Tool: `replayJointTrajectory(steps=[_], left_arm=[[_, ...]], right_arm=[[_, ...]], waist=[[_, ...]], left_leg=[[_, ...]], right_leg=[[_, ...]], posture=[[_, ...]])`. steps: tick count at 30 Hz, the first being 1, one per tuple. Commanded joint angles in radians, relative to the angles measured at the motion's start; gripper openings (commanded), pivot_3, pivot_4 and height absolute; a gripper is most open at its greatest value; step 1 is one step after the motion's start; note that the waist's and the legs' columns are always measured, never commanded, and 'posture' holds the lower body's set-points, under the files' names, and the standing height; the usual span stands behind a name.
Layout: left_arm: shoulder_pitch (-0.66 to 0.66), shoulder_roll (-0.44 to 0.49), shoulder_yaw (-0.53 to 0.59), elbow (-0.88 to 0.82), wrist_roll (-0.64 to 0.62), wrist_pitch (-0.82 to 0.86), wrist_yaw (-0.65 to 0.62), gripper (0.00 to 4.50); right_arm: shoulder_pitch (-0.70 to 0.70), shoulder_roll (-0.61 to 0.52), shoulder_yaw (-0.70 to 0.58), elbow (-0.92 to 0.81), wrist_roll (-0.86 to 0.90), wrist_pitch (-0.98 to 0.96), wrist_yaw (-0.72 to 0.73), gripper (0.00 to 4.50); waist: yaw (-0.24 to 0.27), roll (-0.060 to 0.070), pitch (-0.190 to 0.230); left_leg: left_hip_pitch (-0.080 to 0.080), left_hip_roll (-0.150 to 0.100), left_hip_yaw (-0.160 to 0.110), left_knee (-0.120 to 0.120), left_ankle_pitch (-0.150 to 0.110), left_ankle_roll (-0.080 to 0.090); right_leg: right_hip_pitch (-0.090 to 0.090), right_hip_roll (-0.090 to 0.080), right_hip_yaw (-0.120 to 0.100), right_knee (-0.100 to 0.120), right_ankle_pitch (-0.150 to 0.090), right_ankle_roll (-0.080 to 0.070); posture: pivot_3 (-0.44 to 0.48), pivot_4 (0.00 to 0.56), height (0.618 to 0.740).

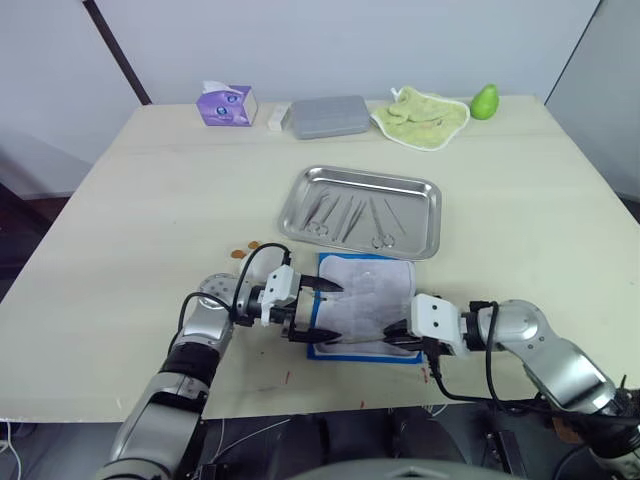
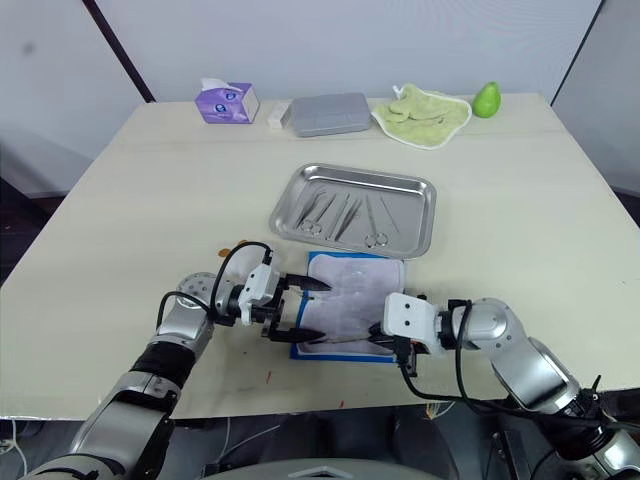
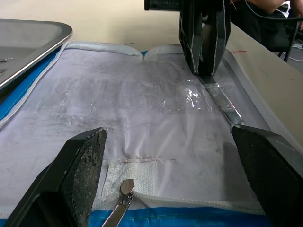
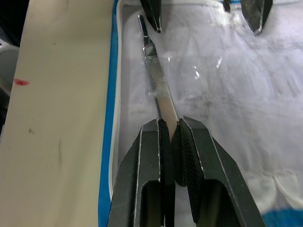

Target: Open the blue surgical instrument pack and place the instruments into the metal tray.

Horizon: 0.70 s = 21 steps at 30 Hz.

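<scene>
The blue surgical instrument pack point(image 1: 368, 288) lies open near the table's front edge, pale lining up, blue border showing. Just behind it sits the metal tray point(image 1: 370, 176), with several slim steel instruments point(image 1: 335, 215) inside. My right gripper point(image 4: 169, 137) is at the pack's near right corner, shut on a flat steel instrument point(image 4: 158, 94) that lies along the pack's near edge under clear film. My left gripper point(image 1: 324, 310) hovers open over the pack's left edge, with the lining between its fingers point(image 3: 75, 179). From the left wrist, the right gripper point(image 3: 203, 38) and the held instrument point(image 3: 222, 101) show ahead.
Along the far edge stand a purple tissue box point(image 1: 226, 104), a grey rectangular box point(image 1: 326, 116), a green cloth point(image 1: 420, 115) and a green pear point(image 1: 484, 100). Small orange bits point(image 1: 245, 250) lie left of the pack. A zipper pull point(image 3: 124, 191) rests at the pack's edge.
</scene>
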Motion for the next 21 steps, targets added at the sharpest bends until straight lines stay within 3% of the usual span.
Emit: replayJointTrajectory(steps=[1, 10, 21], left_arm=[[0.049, 0.007, -0.03, 0.089, 0.059, 0.0, -0.007, 4.5], [0.051, 0.005, -0.035, 0.092, 0.062, -0.007, -0.005, 4.5], [0.044, 0.001, -0.043, 0.074, 0.068, 0.005, 0.001, 4.5]], right_arm=[[-0.03, -0.025, -0.021, -0.082, 0.006, 0.063, -0.003, 0.05], [-0.092, -0.07, -0.016, -0.176, 0.029, 0.202, -0.004, 0.05], [-0.127, -0.1, 0.012, -0.19, 0.008, 0.21, -0.012, 0.05]], waist=[[0.0, 0.0, 0.0], [0.0, 0.002, 0.001], [0.0, 0.002, 0.001]], left_leg=[[0.0, 0.0, 0.0, 0.0, 0.0, 0.0], [0.0, 0.0, -0.001, 0.0, 0.0, 0.0], [-0.001, 0.0, -0.001, 0.0, 0.0, 0.0]], right_leg=[[0.0, 0.0, 0.0, 0.0, 0.0, 0.0], [0.0, 0.0, 0.0, 0.0, 0.0, 0.0], [0.0, -0.001, 0.0, 0.0, 0.0, 0.0]], posture=[[0.0, 0.15, 0.74], [0.0, 0.15, 0.74], [0.0, 0.15, 0.74]])
